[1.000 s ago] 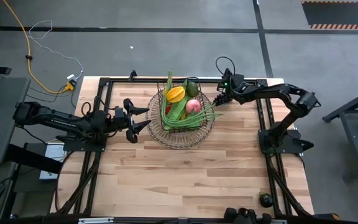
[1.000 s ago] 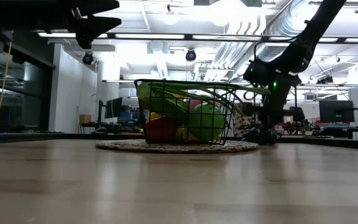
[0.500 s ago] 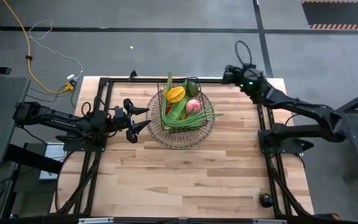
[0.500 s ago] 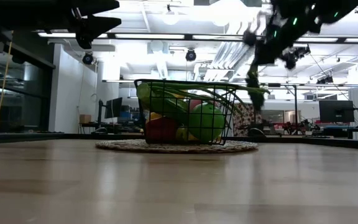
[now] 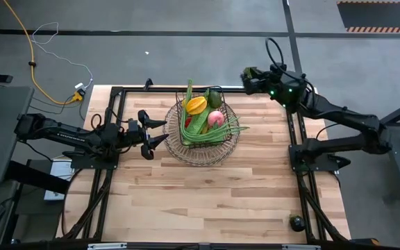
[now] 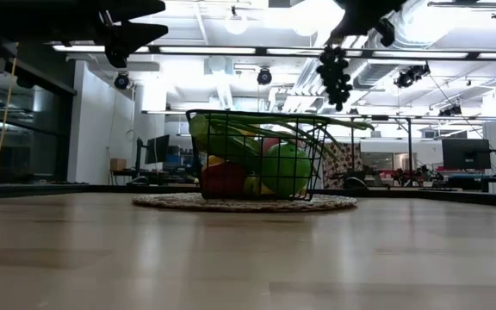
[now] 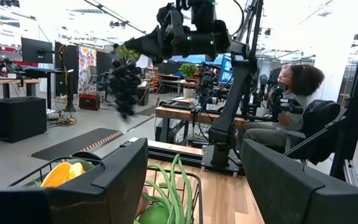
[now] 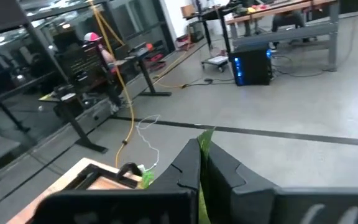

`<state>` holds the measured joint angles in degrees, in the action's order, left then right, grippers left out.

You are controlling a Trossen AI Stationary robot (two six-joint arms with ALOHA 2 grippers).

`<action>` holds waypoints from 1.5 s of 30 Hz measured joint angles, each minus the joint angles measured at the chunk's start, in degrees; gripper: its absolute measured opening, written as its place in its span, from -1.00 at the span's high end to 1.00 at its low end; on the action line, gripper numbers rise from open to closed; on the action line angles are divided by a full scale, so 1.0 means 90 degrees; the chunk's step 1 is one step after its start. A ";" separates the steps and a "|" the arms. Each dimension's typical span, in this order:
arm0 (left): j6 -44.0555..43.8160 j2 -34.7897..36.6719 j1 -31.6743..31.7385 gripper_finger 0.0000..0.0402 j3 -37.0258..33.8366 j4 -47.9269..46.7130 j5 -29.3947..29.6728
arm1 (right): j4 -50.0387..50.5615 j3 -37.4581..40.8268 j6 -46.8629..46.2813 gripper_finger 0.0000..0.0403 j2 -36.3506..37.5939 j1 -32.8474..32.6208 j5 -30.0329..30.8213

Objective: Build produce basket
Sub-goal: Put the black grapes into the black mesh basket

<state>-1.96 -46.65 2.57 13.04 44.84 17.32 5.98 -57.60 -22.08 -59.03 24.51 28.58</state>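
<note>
The desk (image 5: pixel 214 187) carries the basket (image 5: pixel 203 149), which sits well off to the side of the right hand (image 5: pixel 246 78) and below it, already loaded with produce: a green apple (image 6: pixel 285 168), an orange fruit (image 5: pixel 196 105), a pink apple (image 5: pixel 215 118) and long green beans (image 5: pixel 221 132) trailing over the rim. The right hand, raised near the desk's far edge, is clamped shut on the leafy stem of a bunch of dark grapes (image 6: pixel 333 76), which dangles beneath it. The left hand (image 5: pixel 157 133) waits just beside the basket's other side with its jaws spread. The grapes look light and soft, likely to swing and shed berries, so the stem seems the safest hold, with a gentle lowering onto the pile.
</note>
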 joint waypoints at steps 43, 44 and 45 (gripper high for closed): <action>0.0000 -0.0002 0.0000 -0.22 0.0000 0.0000 0.0000 | -0.0771 -0.0916 0.0312 1.00 -0.3397 -0.2250 -0.1581; 0.0000 0.0000 0.0000 -0.22 0.0000 0.0000 0.0000 | -0.0744 -0.0916 0.0321 1.00 -0.3397 -0.2253 -0.1595; 0.0000 -0.0002 0.0000 -0.22 0.0001 -0.0001 0.0000 | -0.0709 -0.0916 0.0319 1.00 -0.3397 -0.2252 -0.1595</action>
<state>-1.96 -46.68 2.57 13.05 44.83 17.32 -0.40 -65.84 -19.21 -89.60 4.24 14.23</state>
